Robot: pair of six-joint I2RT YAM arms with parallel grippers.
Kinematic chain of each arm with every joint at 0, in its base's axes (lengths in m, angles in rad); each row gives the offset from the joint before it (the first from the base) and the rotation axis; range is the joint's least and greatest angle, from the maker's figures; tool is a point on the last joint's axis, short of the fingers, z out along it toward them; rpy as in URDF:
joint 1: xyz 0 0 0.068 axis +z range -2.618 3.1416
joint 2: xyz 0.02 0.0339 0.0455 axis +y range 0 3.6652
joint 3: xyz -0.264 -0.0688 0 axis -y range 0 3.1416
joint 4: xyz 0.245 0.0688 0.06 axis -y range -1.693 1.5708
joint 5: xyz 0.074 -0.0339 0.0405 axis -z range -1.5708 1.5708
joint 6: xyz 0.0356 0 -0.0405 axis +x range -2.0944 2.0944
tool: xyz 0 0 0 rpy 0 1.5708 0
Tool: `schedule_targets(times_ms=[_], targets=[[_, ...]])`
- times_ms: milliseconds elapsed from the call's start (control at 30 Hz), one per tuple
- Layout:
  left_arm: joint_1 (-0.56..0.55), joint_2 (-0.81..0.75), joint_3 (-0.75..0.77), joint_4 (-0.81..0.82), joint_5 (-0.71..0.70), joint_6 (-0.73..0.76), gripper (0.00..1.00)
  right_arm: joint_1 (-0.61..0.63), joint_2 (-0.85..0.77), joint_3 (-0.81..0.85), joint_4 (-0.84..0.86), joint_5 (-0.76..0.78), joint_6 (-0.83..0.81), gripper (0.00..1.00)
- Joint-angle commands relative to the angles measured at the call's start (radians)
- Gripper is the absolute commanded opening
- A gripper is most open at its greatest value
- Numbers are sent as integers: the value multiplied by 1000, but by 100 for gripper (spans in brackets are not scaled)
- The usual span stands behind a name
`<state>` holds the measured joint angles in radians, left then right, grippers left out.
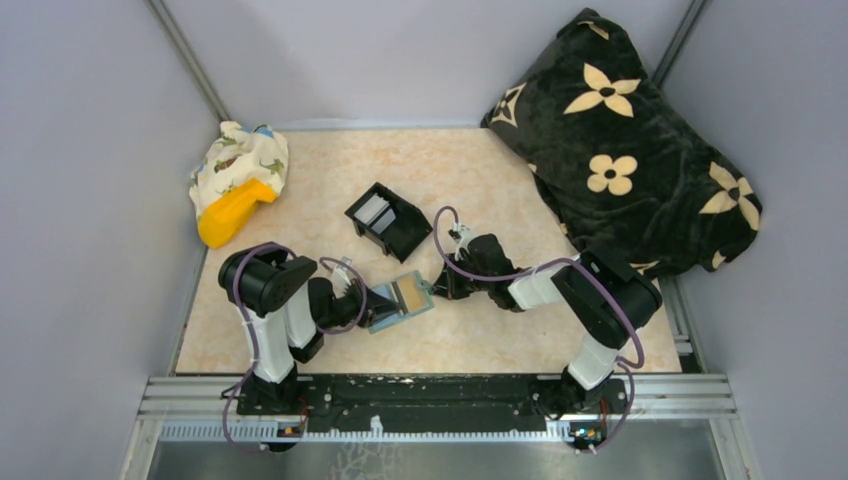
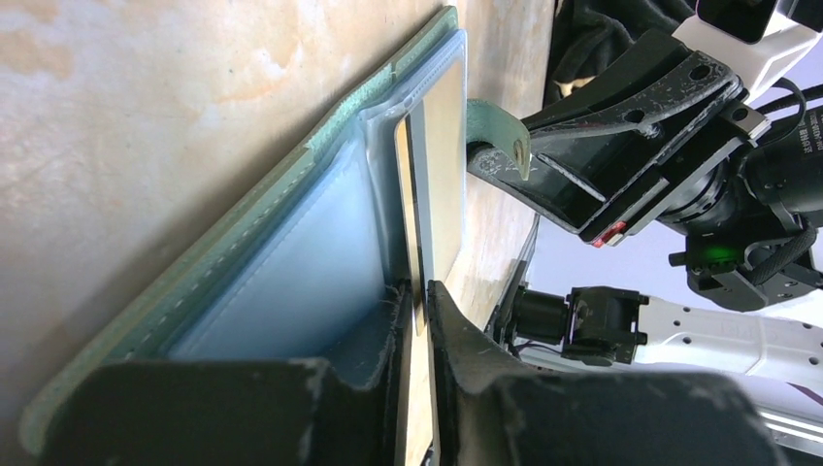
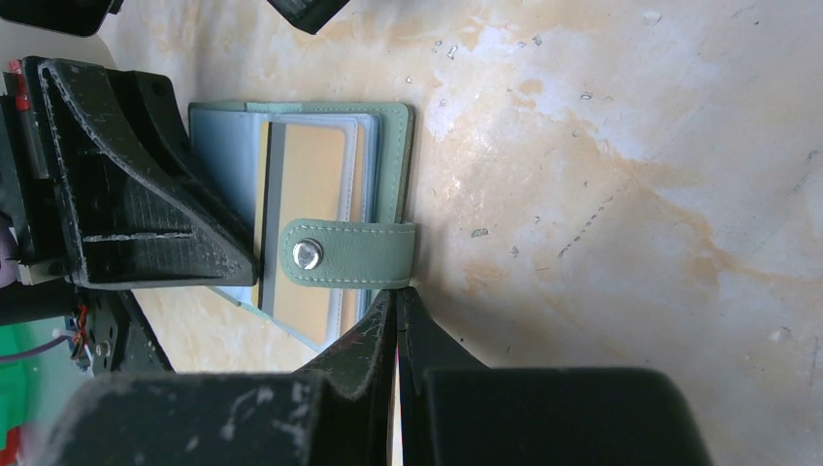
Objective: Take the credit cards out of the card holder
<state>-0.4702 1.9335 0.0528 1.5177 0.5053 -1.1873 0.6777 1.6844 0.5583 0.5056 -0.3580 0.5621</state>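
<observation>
Sage-green stitched bifold card holder lies open and flat on the mottled peach stone-look worktop, between the two arms. Inside are glossy blue-grey plastic sleeves.

Your left pincer is clenched on the thin edge of a tan-gold flat rectangular credit card. The card has a dark stripe down one long side and sits partly in its sleeve, standing a little proud of the pocket.

Little green snap tab with a round metal stud stands up clear of the card's face. Seen from the left wrist, it curls up off the holder's edge.

Your right pincer has its fingers fully shut. The tips sit at the holder's outer edge, just beside the tab. You cannot tell whether they nip the green cover or only touch it.

Farther back on the worktop:
- Black boxy plastic tray, something pale inside.
- Yellow moulded object, half under a printed white cloth.
- Plush black blanket with cream flowers, heaped at the right.
</observation>
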Motion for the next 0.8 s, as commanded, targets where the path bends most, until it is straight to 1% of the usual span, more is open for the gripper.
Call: schedule_targets(times_ms=[0, 33, 67, 100, 233, 400, 633, 767], targets=[[8, 1, -13, 272, 3, 28, 12, -6, 53, -15, -104, 54, -25, 0], [8, 0, -16, 273, 1, 30, 9, -6, 55, -16, -101, 52, -25, 0], [7, -1, -20, 273, -2, 32, 2, -6, 58, -16, -98, 52, -24, 0], [8, -2, -23, 272, -5, 33, 0, -6, 61, -16, -96, 50, -23, 0], [9, -7, -33, 272, -10, 34, 0, -5, 67, -16, -91, 46, -21, 0], [19, -56, -58, 272, -9, 41, 0, -6, 75, -17, -89, 47, -19, 0], [41, -114, -97, 272, 25, 0, 0, -6, 79, -17, -83, 44, -17, 0], [76, -102, -141, 273, 55, -37, 0, -6, 71, -15, -96, 49, -24, 0]])
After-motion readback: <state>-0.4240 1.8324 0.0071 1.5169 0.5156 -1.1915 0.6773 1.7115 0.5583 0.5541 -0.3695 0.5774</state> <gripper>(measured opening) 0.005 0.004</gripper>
